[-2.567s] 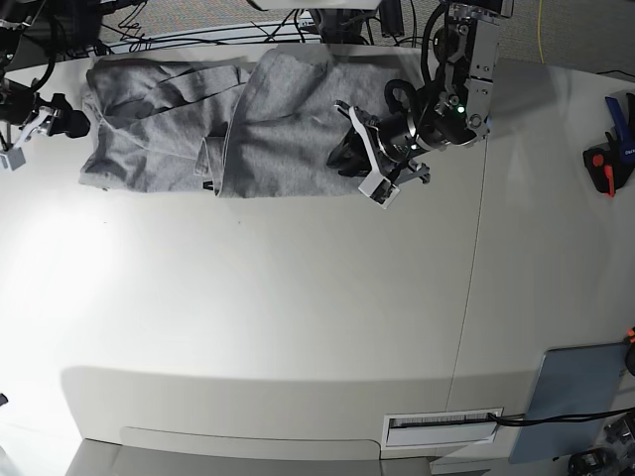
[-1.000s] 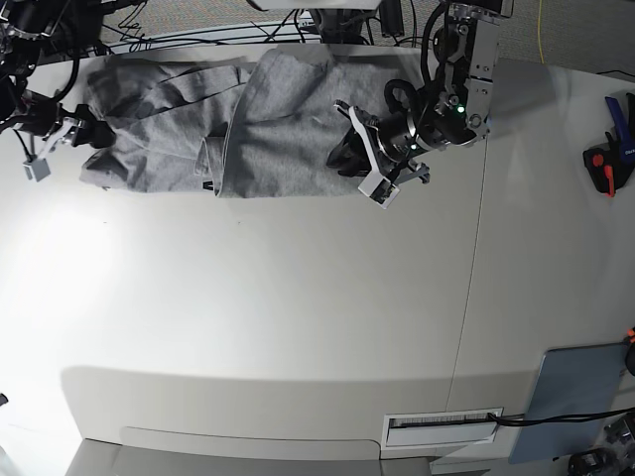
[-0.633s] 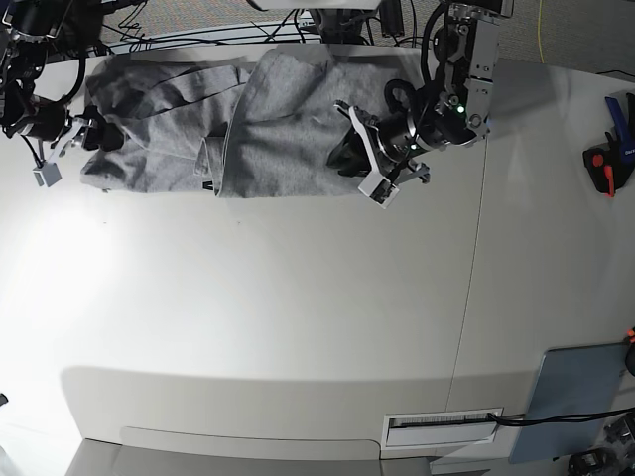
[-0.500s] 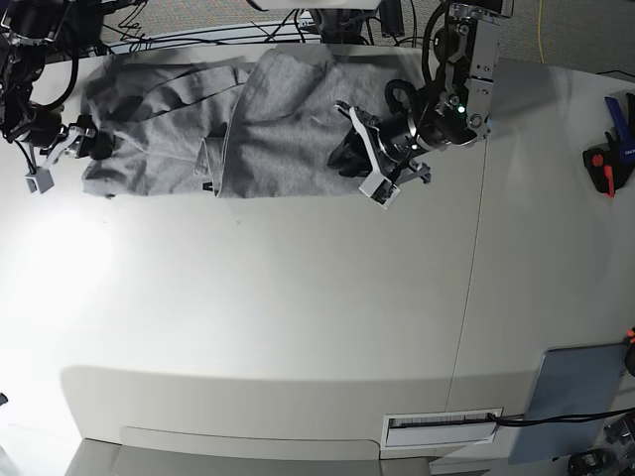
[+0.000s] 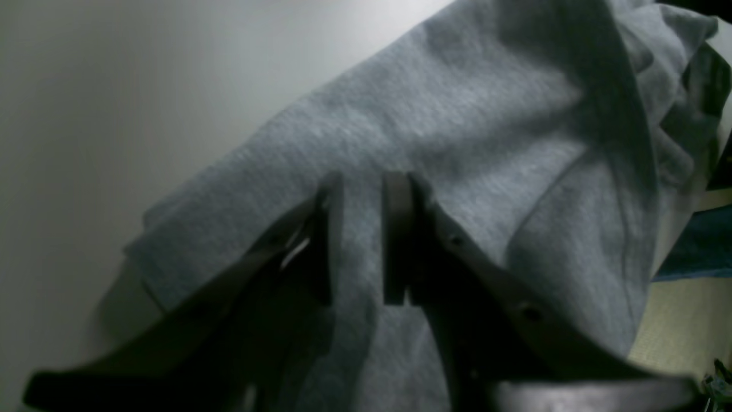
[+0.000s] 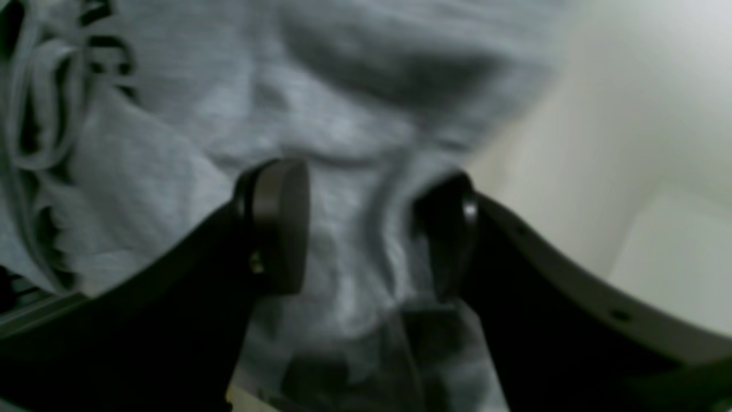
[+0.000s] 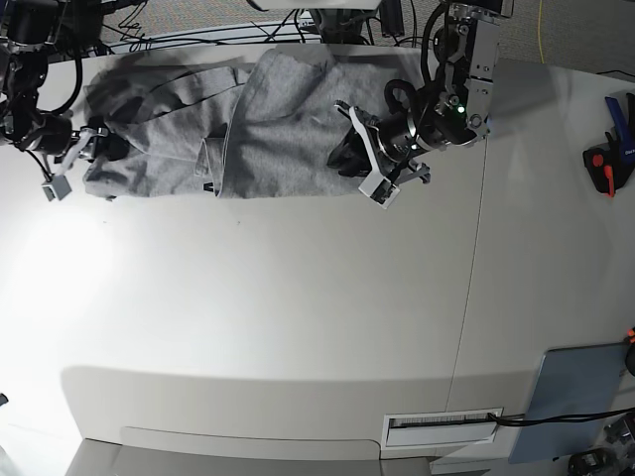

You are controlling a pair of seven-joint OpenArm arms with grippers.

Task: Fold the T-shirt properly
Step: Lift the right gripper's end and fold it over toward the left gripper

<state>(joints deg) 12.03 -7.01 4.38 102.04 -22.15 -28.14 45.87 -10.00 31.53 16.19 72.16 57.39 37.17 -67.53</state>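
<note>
- Grey T-shirt [image 7: 248,124] lying along the far edge of the white table [image 7: 298,317], bunched and partly folded over itself.
- One wide flap of the shirt folded across the middle, with a bit of black print peeking out at the near hem.
- Left gripper [image 7: 362,154] at the shirt's end nearest the far right part of the table, hovering over the cloth.
- Seen from the left wrist [image 5: 360,240], two flat fingers [image 5: 394,234] close together with only a thin gap, a strip of grey cloth showing through that gap; not holding the T-shirt [image 5: 457,131].
- Right gripper [image 7: 71,154] at the shirt's other end, near the far left corner of the table.
- Seen from the right wrist [image 6: 360,229], round pads [image 6: 280,223] spread wide apart, one on each side of a raised wrinkle of the T-shirt [image 6: 354,114]; not squeezing it.
- Black letters [image 6: 103,51] on the cloth, crumpled, too folded to read.
- Grey-blue flat panel [image 7: 575,397] near the near right corner of the table.
- Red and black tool [image 7: 607,164] by the right edge, well apart from the shirt.
</note>
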